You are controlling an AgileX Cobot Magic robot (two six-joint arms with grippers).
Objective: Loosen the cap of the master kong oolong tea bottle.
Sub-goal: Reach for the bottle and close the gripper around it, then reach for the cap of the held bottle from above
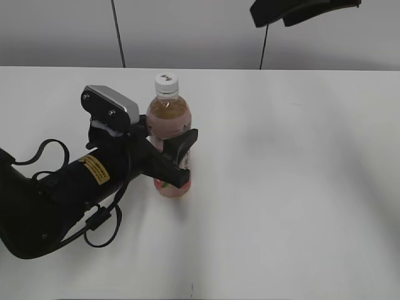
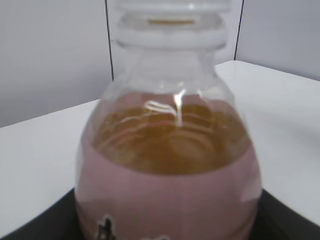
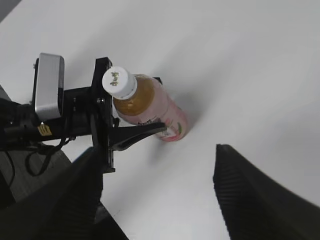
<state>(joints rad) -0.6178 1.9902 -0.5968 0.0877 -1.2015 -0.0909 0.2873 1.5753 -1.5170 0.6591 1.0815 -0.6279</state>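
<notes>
The master kong oolong tea bottle (image 1: 169,122) stands upright on the white table, with its white cap (image 1: 166,83) on top. My left gripper (image 1: 178,159) is shut on the bottle's pink-labelled body. In the left wrist view the bottle (image 2: 167,165) fills the frame, with the cap's lower edge (image 2: 172,6) at the top. My right gripper (image 3: 157,175) is open and empty, high above the table. Its view looks down on the bottle (image 3: 152,107) and cap (image 3: 119,83). In the exterior view only a dark part of the right arm (image 1: 300,11) shows at the top.
The white table (image 1: 294,187) stretches to the right and front of the bottle. Two black cables (image 1: 119,34) hang against the grey wall behind. The left arm's body (image 1: 56,200) and its looped cables lie at the front left.
</notes>
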